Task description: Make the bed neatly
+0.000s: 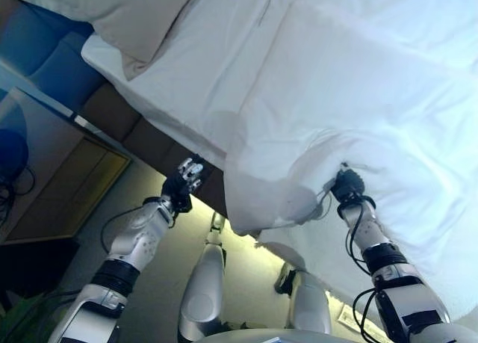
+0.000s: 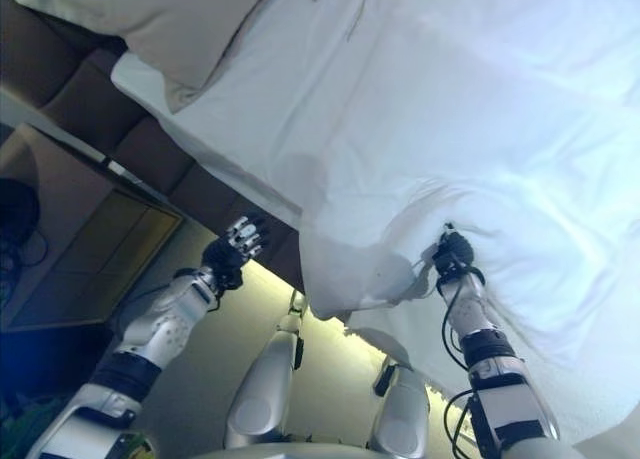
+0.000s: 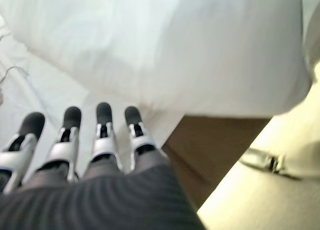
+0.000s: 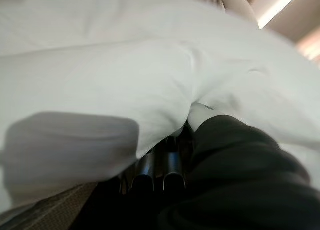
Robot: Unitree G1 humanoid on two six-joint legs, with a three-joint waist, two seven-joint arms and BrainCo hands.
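A white duvet (image 1: 358, 96) lies rumpled over the bed, and its near corner hangs over the bed's side. My right hand (image 1: 347, 184) is at the duvet's edge, where the cloth bunches around it. In the right wrist view its fingers (image 4: 165, 172) are curled under a fold of the duvet (image 4: 125, 74). My left hand (image 1: 190, 177) hovers open beside the bed's brown base (image 1: 142, 137), just below the white sheet (image 1: 202, 74), holding nothing. Its straight fingers (image 3: 102, 135) point at the duvet's hanging corner (image 3: 200, 49).
A beige pillow (image 1: 127, 14) rests at the head of the bed, against a padded headboard (image 1: 45, 51). A wooden bedside cabinet (image 1: 67, 178) stands left of my left arm. Lit floor runs along the bed's base.
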